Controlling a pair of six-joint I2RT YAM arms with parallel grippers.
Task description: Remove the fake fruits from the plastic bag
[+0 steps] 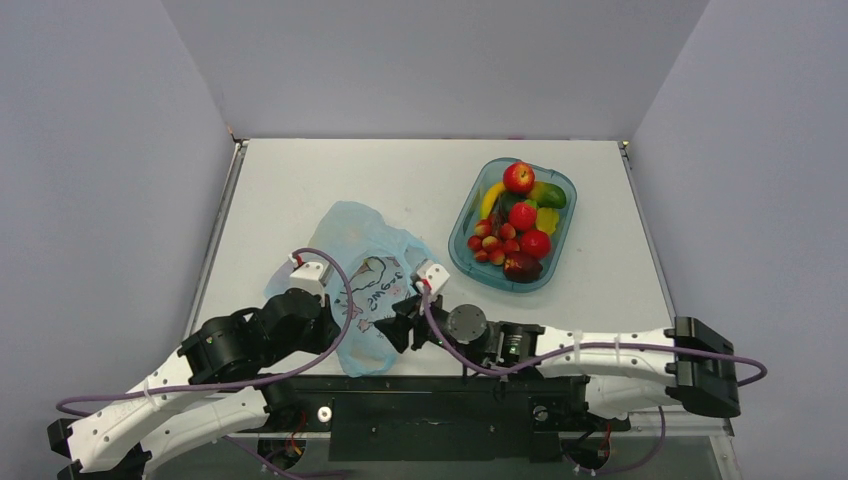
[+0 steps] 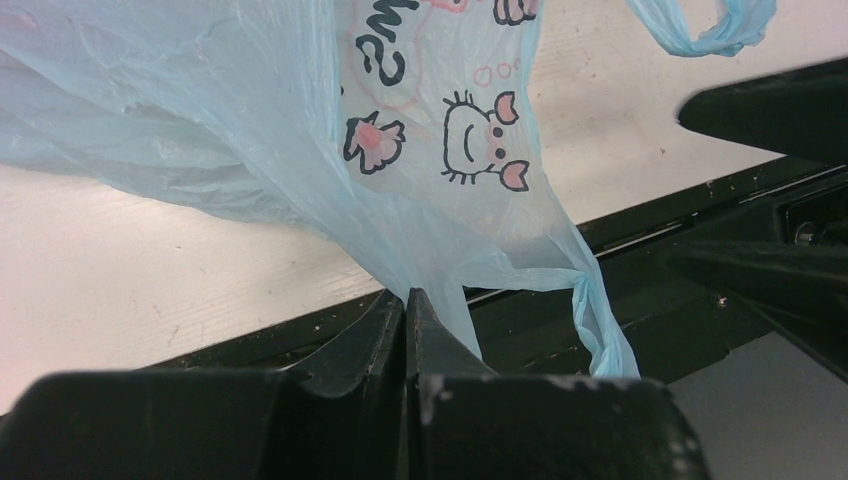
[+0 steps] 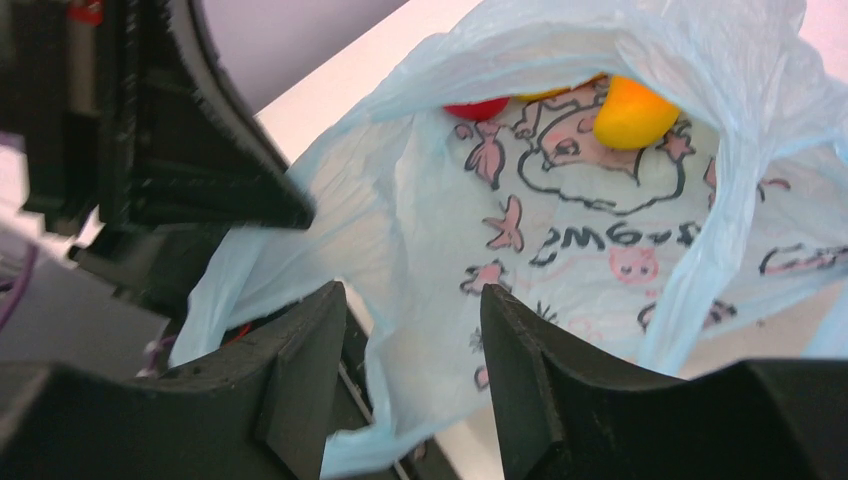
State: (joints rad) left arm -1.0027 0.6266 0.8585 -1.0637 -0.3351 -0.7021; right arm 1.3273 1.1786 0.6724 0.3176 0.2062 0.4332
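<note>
The light-blue plastic bag (image 1: 352, 232) lies at the table's near left. My left gripper (image 1: 338, 333) is shut on the bag's lower edge; in the left wrist view its jaws (image 2: 406, 295) pinch the thin film (image 2: 420, 150) over the table's front edge. My right gripper (image 1: 398, 327) is open and empty at the bag's mouth. In the right wrist view, past the open jaws (image 3: 410, 300), the bag (image 3: 560, 240) gapes; deep inside are an orange-yellow fruit (image 3: 634, 112) and part of a red apple (image 3: 476, 108). A short yellow fruit shows clearly in the tub.
A teal transparent tub (image 1: 456, 250) stands at the right middle of the table, holding a red apple, strawberries, a mango and other fruits. The table's black front edge (image 2: 700, 200) runs just below the bag. Grey walls enclose the table.
</note>
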